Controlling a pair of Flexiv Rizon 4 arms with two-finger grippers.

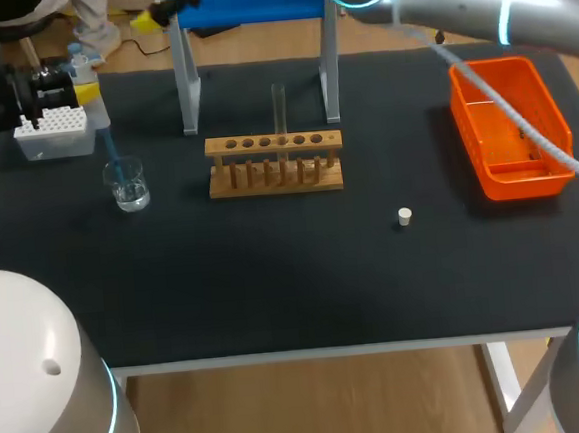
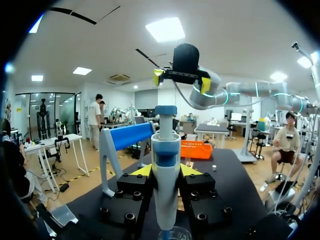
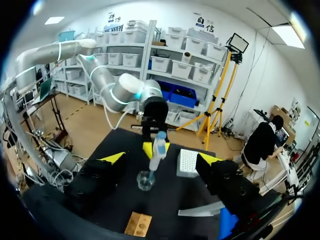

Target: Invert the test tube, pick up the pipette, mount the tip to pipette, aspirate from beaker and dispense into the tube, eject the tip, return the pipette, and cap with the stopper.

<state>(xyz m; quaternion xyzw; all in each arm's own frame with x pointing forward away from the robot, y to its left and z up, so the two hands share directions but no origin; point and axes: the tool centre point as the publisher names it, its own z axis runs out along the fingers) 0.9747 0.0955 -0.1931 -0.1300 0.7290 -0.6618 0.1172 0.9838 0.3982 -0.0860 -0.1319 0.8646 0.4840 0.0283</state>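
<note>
Pipette (image 2: pixel 165 190): upright, lower end in beaker (image 1: pixel 126 183), table's (image 1: pixel 274 278) back left corner.
Left gripper (image 2: pixel 166 172): clamped on pipette.
Right gripper (image 3: pixel 161 159): raised, fingers spread apart.

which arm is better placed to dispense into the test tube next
Left. The left fingers clamp the pipette, tip down in the beaker, near the rack holding the test tube. The right fingers are open and empty.
</note>
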